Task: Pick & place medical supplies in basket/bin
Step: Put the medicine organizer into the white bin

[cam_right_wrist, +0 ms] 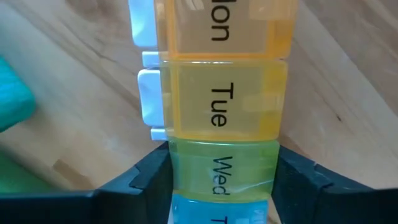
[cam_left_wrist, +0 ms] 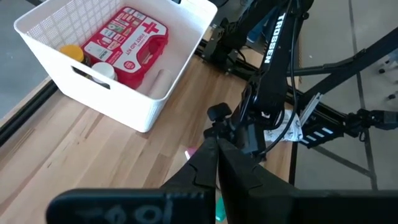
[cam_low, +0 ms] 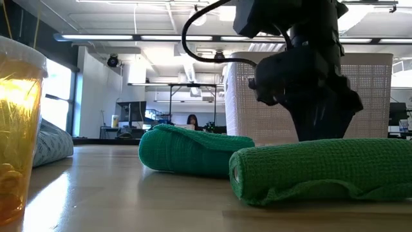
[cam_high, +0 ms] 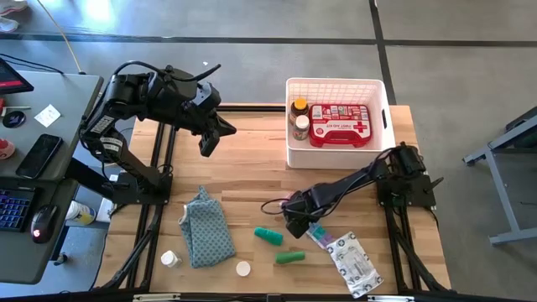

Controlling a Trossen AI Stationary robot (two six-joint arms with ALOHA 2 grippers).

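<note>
The right hand (cam_high: 295,220) is low over the worktop (cam_high: 252,164), its two fingers (cam_right_wrist: 149,171) straddling the pill organizer (cam_right_wrist: 217,106) at the green "Wed" cell. They sit against or just beside its long sides, so I cannot tell whether the grip has closed. Taking the organizer across its narrow width, near the middle, would keep it balanced when lifted. Part of it shows past the hand from above, lying between the hand and the packet (cam_high: 354,262).

Just beside the hand lie two green rolls (cam_high: 268,236), one nearer the front edge (cam_high: 290,257). Further off sit a white cap (cam_high: 243,268), a small bottle (cam_high: 170,259) and the cloth (cam_high: 205,226).

The bin (cam_high: 336,156) stands at the far side of the worktop, already holding the red case (cam_high: 339,124) and two pill bottles (cam_high: 299,117) beside it, with free floor left for more.

The left hand (cam_high: 208,143) hangs raised over the far left of the worktop, fingers together and empty, clear of the path to the bin.
</note>
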